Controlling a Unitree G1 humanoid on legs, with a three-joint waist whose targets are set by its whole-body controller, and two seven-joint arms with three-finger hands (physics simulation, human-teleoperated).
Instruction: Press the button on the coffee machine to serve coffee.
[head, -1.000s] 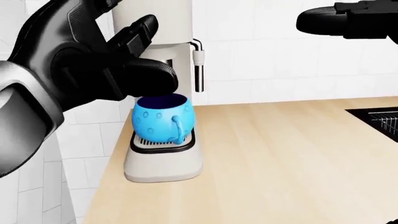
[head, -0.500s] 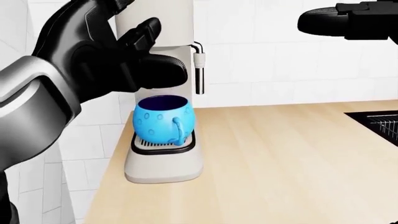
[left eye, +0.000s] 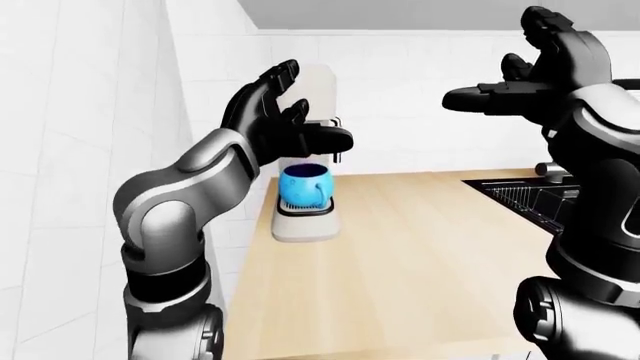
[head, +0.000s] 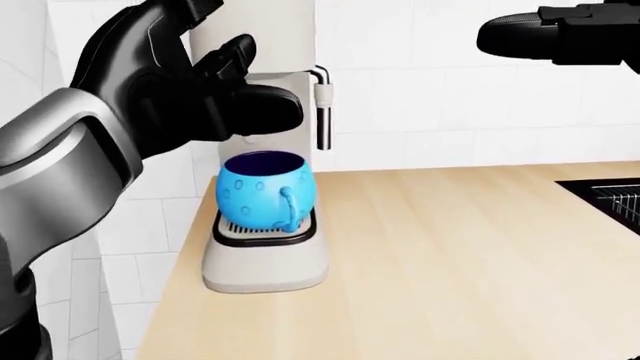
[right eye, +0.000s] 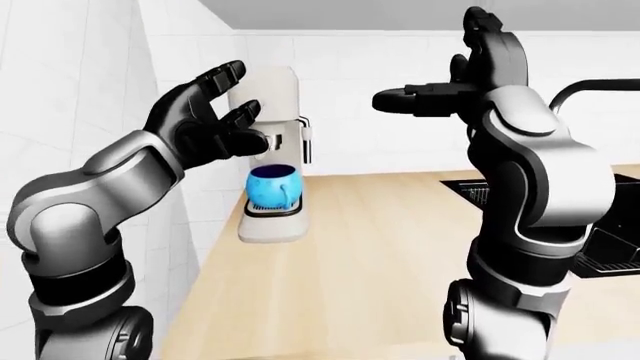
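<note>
A cream coffee machine (head: 265, 262) stands at the left end of the wooden counter (head: 450, 255), against the tiled wall. A blue dotted mug (head: 263, 192) sits on its drip tray under the spout. Its steam wand (head: 321, 105) hangs on the right side. My left hand (head: 215, 86) is open, fingers spread, held in front of the machine's upper body above the mug; it hides the machine's front panel, and no button shows. My right hand (right eye: 455, 79) is open and raised high to the right, away from the machine.
A dark sink (left eye: 530, 199) with a drying rack is set into the counter at the right. A tiled wall runs close along the left of the machine (right eye: 170, 45). A curved faucet (right eye: 585, 86) shows at the far right.
My left hand has risen and moved slightly right in front of the machine's upper body, uncovering the mug's rim. The right hand and the mug have stayed put.
</note>
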